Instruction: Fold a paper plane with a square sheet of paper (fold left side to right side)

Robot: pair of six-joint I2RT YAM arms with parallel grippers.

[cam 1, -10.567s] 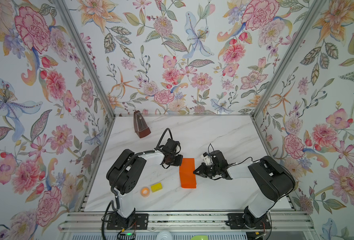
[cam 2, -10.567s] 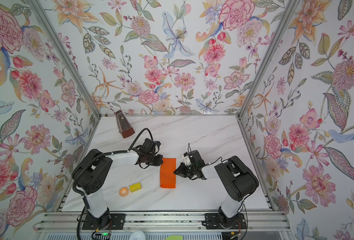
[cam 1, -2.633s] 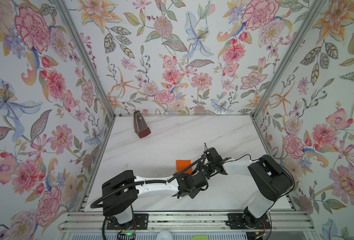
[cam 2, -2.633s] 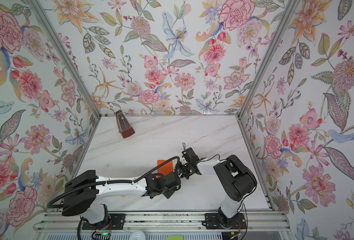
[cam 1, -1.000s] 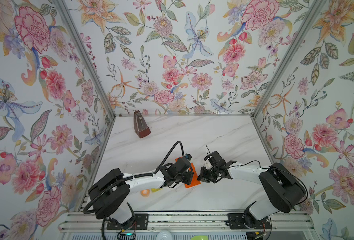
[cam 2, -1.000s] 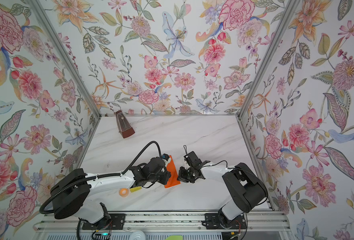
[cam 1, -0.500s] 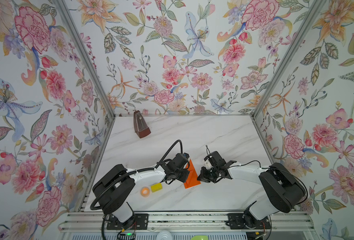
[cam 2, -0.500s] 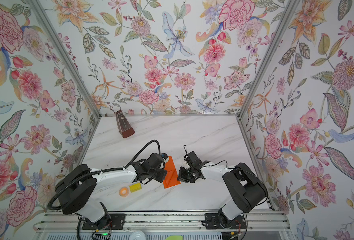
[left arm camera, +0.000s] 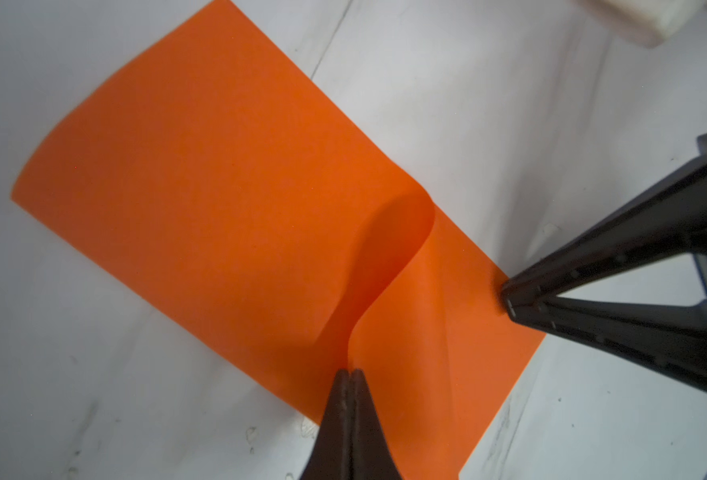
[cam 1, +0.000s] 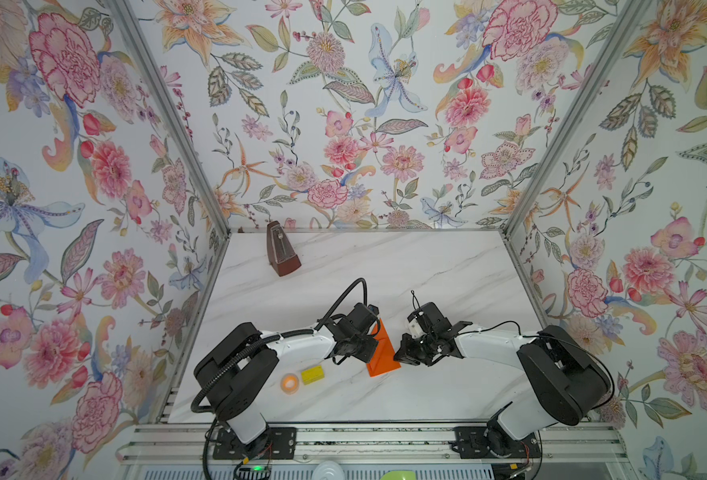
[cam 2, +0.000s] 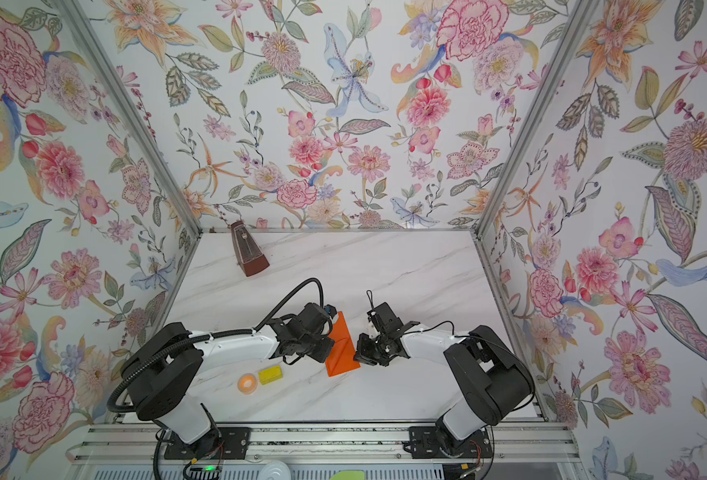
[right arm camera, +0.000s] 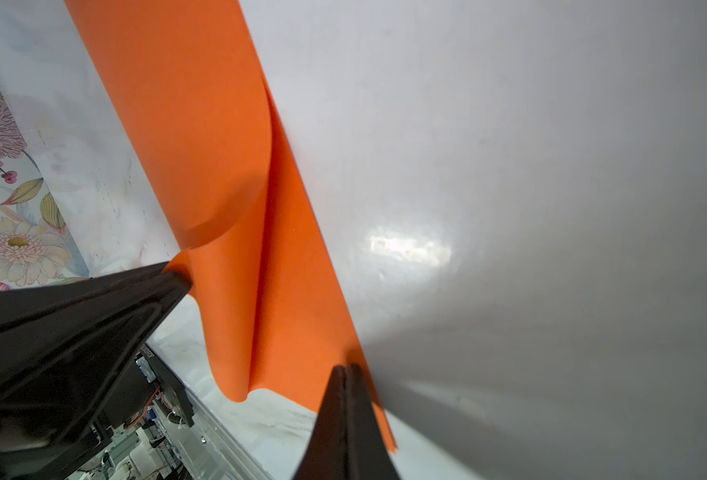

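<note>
Square sheet of paper (cam 1: 381,355): one, bright orange, on the counter (cam 1: 426,270) near its front middle, between the two claws. It is presented as a narrow rectangle; at the end nearer the front an upper layer is curled up off the layer below, and the rest is laid flat.

Left claw (left arm camera: 348,372): one. The jaws are closed together, and the raised flap is pinched at their tips. In both top views the tips are hidden under the arm's own wrist, at the paper's left edge.

Right claw (right arm camera: 345,368): one. The jaws are closed together with nothing gripped between them. The tips are set down on the paper's right edge, toward its front end.

Tape ring (cam 1: 289,382): one, small, orange, lying flat to the left of the paper.

Yellow block (cam 1: 312,374): one, small, just beside the tape ring, between it and the paper.

Brown pyramid-shaped object (cam 1: 283,255): one, standing at the rear left of the counter, well apart from everything else.
</note>
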